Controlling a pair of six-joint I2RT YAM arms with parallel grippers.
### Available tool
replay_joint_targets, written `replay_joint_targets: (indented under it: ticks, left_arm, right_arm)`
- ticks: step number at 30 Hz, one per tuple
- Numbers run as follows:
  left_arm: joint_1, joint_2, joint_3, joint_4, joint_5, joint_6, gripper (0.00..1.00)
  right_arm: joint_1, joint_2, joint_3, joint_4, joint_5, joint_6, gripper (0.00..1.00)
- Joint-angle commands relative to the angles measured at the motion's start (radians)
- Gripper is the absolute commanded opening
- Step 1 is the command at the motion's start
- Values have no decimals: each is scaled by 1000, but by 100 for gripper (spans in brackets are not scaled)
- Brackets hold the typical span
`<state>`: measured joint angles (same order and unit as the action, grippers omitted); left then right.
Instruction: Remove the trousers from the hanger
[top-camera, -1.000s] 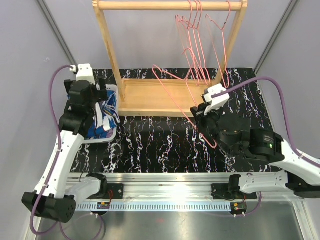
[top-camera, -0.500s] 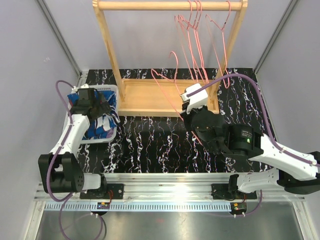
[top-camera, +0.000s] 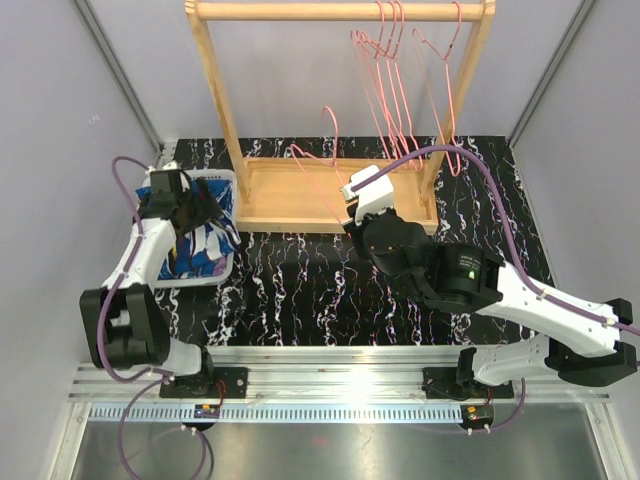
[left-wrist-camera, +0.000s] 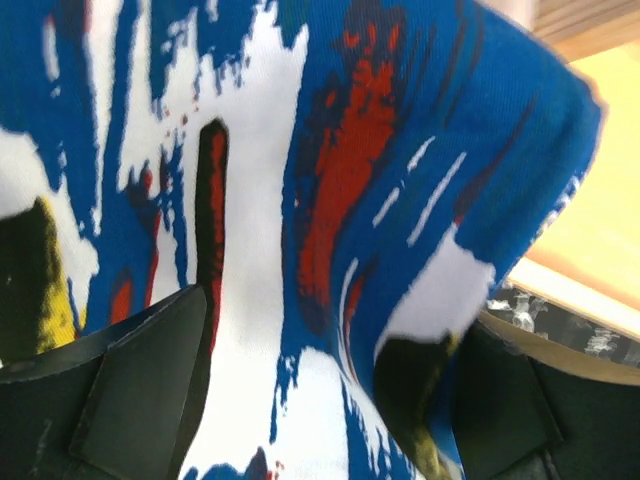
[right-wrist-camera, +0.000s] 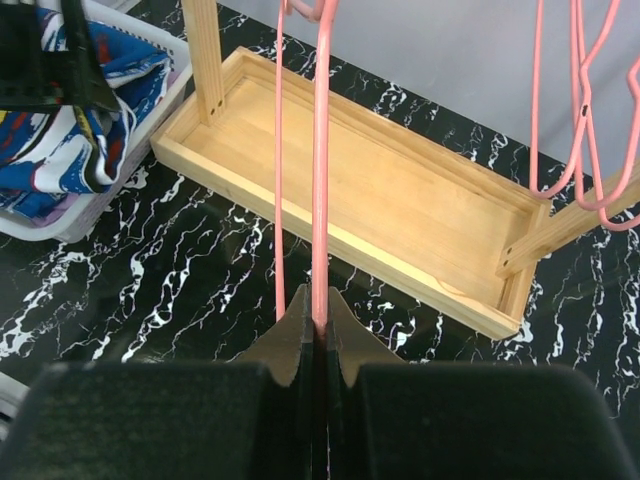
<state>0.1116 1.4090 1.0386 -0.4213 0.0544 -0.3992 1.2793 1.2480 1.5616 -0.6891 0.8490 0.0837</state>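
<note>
The dark blue trousers (top-camera: 203, 252) with white, red and yellow splashes lie bunched in a white basket (top-camera: 228, 181) at the left. They also show in the right wrist view (right-wrist-camera: 60, 150). My left gripper (top-camera: 195, 215) is down in the basket. In the left wrist view its fingers (left-wrist-camera: 130, 400) stand wide apart, and the trousers (left-wrist-camera: 330, 200) fill the space between them (left-wrist-camera: 325, 400). My right gripper (right-wrist-camera: 320, 322) is shut on the wire of a bare pink hanger (right-wrist-camera: 321, 150) and holds it off the rail, in front of the rack (top-camera: 325, 150). The lilac trousers are mostly out of view.
A wooden clothes rack (top-camera: 300, 190) with a tray-like base (right-wrist-camera: 400, 200) stands at the back. Several bare pink hangers (top-camera: 400, 80) hang on its top rail at the right. The black marbled mat (top-camera: 300, 290) covers the table. Grey walls close in both sides.
My right arm has carried the pink hanger leftward and further from the rail. My left arm has folded down, bringing its gripper low into the basket on the trousers.
</note>
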Motion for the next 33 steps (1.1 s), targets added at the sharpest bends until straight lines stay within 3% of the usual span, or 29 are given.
replay_joint_targets:
  ticks: [1, 8, 15, 19, 23, 28, 33]
  left_arm:
    - [-70, 129, 116, -97, -152, 85, 91]
    - [-66, 215, 143, -131, -229, 149, 89]
    - [-67, 388, 159, -135, -97, 191, 85]
    - [-76, 429, 190, -197, -102, 240, 83]
    - [-82, 372, 216, -244, -154, 261, 83]
    - [-87, 161, 281, -289, -188, 223, 99]
    - [-84, 6, 347, -321, -101, 192, 99]
  right_arm:
    - [-9, 4, 38, 63, -22, 5, 0]
    - [-11, -10, 28, 59, -41, 7, 0]
    - [-11, -24, 9, 63, -53, 10, 0]
    - [-9, -45, -8, 63, -51, 8, 0]
    - [-11, -59, -15, 74, -50, -2, 0]
    - [-34, -27, 12, 74, -27, -19, 0]
    - [-90, 22, 58, 71, 15, -25, 0]
